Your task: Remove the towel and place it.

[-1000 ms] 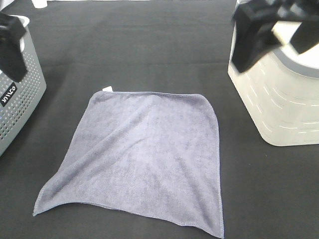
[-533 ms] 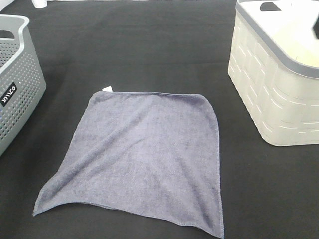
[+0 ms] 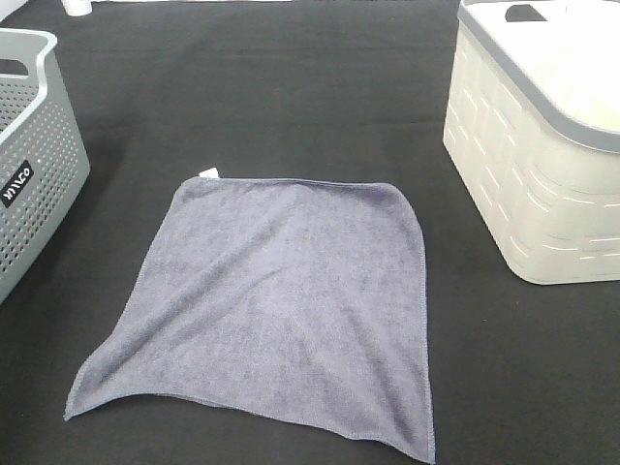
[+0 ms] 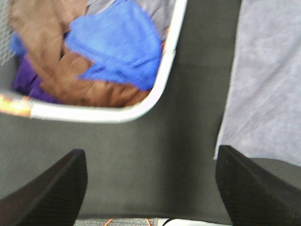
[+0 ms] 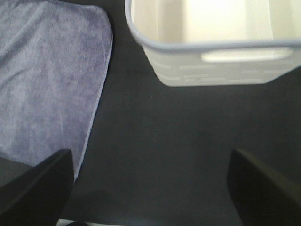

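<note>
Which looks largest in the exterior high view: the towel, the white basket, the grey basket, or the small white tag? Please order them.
1. towel
2. white basket, though the frame cuts it off
3. grey basket, also cut off, so its place against the white one is unsure
4. white tag

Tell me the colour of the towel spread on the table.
Greyish lavender, the towel shows best in the exterior high view.

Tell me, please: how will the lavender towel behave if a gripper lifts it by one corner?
The towel lies flat with soft creases, so it will probably hang limp. Its thin fabric suggests little weight. The fuzzy pile should grip well, not slip.
</note>
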Controlling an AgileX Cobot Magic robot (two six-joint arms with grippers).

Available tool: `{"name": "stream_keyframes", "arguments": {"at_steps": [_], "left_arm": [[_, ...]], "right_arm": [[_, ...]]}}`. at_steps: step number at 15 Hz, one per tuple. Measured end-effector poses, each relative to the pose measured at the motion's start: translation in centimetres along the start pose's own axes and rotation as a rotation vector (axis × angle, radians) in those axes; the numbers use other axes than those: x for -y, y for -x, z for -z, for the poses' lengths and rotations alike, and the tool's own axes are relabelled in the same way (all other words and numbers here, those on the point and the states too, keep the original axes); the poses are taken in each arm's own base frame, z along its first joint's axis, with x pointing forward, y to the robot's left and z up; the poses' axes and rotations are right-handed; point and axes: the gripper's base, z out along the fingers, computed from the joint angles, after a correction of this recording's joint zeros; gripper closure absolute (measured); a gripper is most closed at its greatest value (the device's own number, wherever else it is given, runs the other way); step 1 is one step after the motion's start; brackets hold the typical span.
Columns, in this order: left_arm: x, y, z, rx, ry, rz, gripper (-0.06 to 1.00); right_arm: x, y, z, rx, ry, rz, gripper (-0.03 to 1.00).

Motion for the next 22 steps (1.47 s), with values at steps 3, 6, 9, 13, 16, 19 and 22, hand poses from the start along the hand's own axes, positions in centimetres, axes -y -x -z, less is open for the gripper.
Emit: {"name": "stream_keyframes", "arguments": {"at_steps": [3,6,9,13,16,19,22], "left_arm": [[-1.5,-4.3,1.8,0.097,0.041,0.011,0.23],[-2.8,-7.9,4.0,0.238,0.081,0.016,0.23],[-3.8,-11.6,5.1,0.363,0.083,0.021,0.23],[-4.4,-15.7,4.8,0.473,0.076,0.022,0.23],[-4.5,-17.9,3.9,0.528,0.049,0.016,0.23],[-3.4,-17.7,1.9,0.521,-0.033,-0.011,0.23],[-2.8,-17.6,1.0,0.521,-0.074,-0.065,0.23]], "right_arm": [[0.0,-5.3,1.8,0.106,0.002,0.007,0.12],[0.0,-9.5,2.6,0.204,0.003,0.035,0.12],[0.1,-13.0,2.0,0.264,-0.001,0.078,0.12],[0.1,-16.3,1.9,0.370,-0.014,0.148,0.12],[0.1,-18.2,1.7,0.443,-0.020,0.186,0.12],[0.0,-18.7,-1.6,0.336,0.026,0.204,0.12],[-0.1,-18.8,-2.8,0.308,0.047,0.222,0.12]]}}
